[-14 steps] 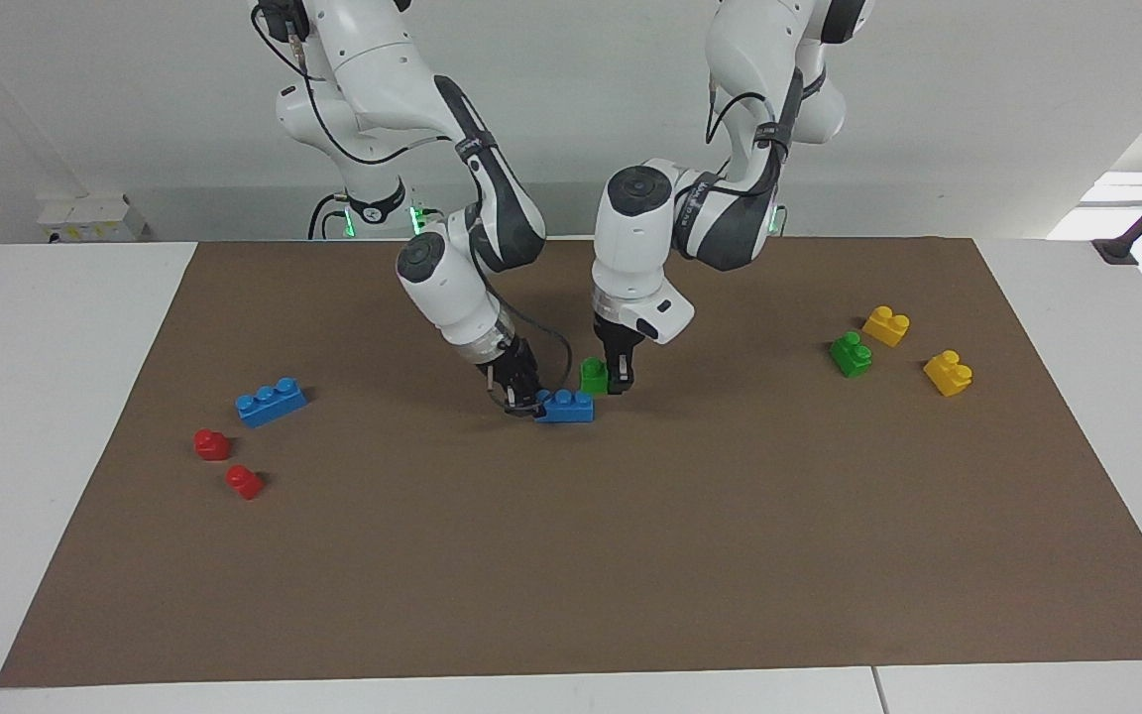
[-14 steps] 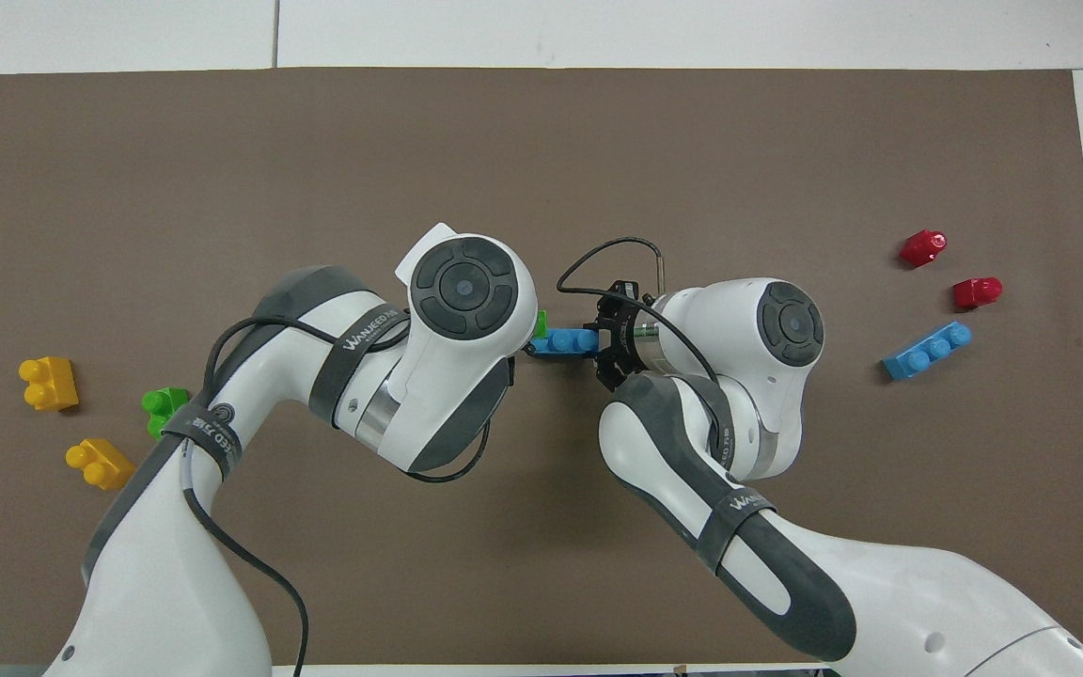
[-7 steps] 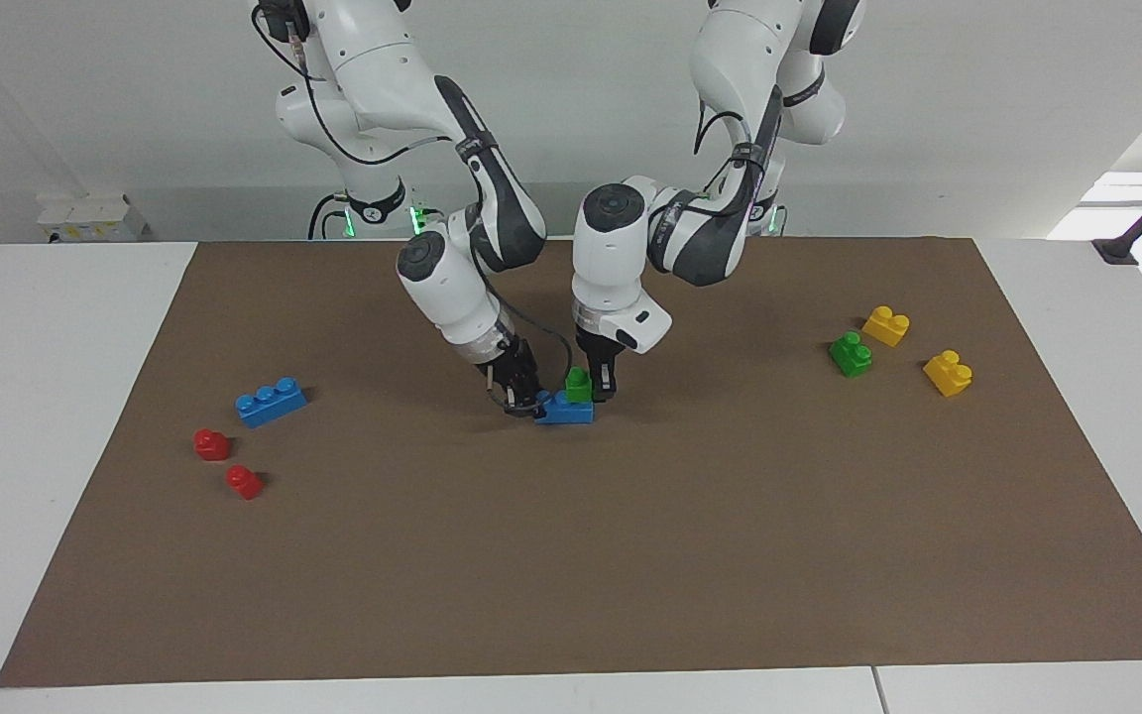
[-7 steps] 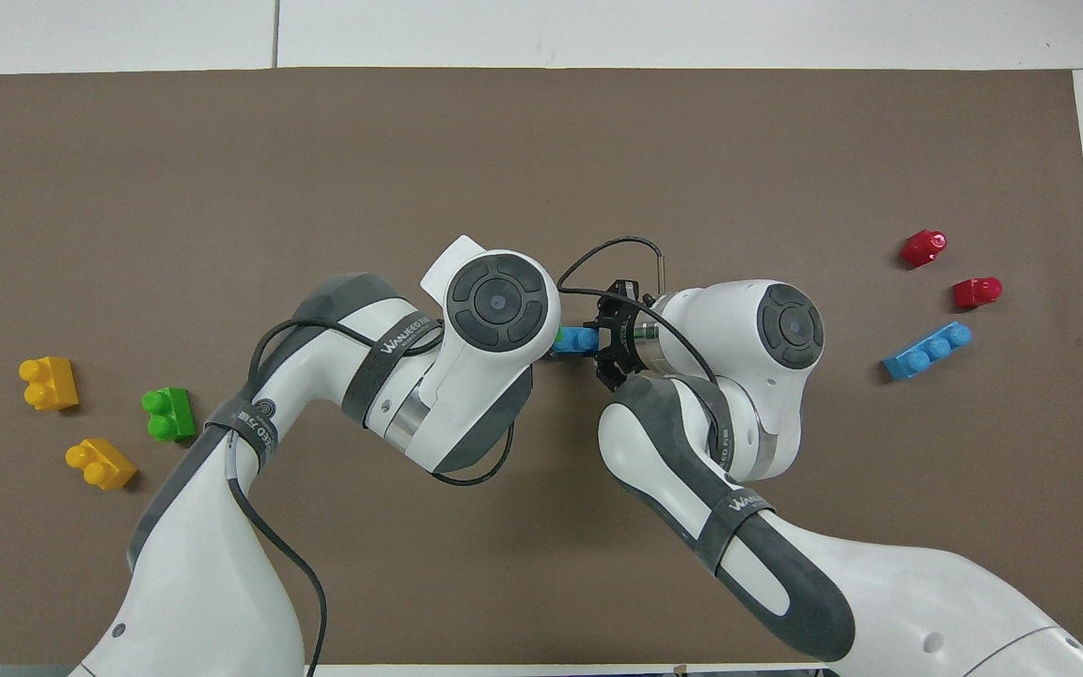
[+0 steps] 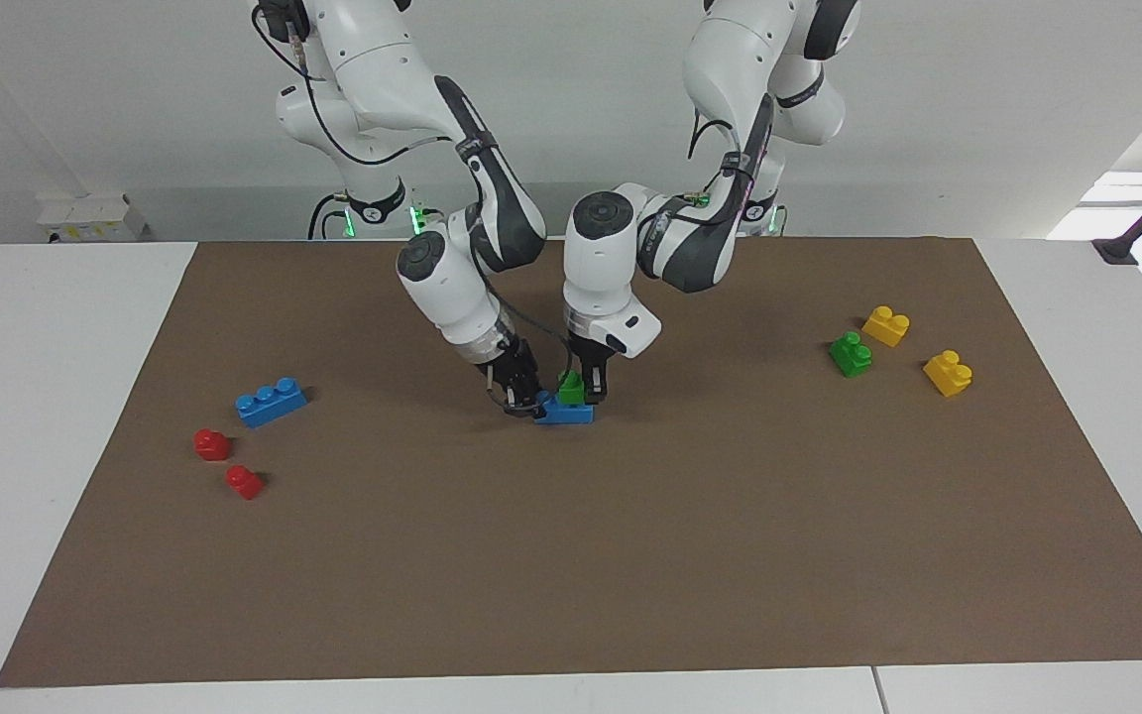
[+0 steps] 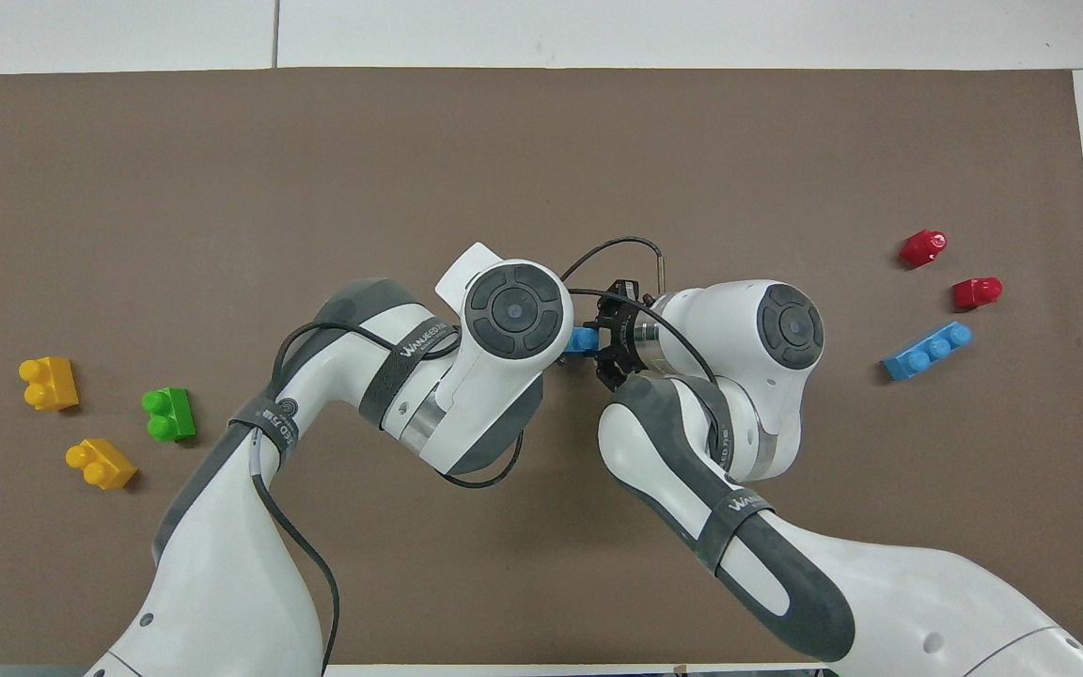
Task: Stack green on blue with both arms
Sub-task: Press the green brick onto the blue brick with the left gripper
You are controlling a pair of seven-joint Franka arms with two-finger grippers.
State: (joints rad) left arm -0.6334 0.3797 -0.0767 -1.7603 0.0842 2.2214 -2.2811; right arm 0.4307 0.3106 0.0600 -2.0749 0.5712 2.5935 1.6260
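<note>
Now left pincer (image 5: 583, 389) clamping green (image 5: 571, 388)

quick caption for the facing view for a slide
Left gripper sets green brick on blue brick, held by right gripper.

Robotics lab: two white robot arms (image 5: 452, 288) mounted at a white counter (image 5: 56, 397) w/ brown mat (image 5: 571, 555), toy bricks (image 5: 272, 401) as test props, bare white walls.
</note>
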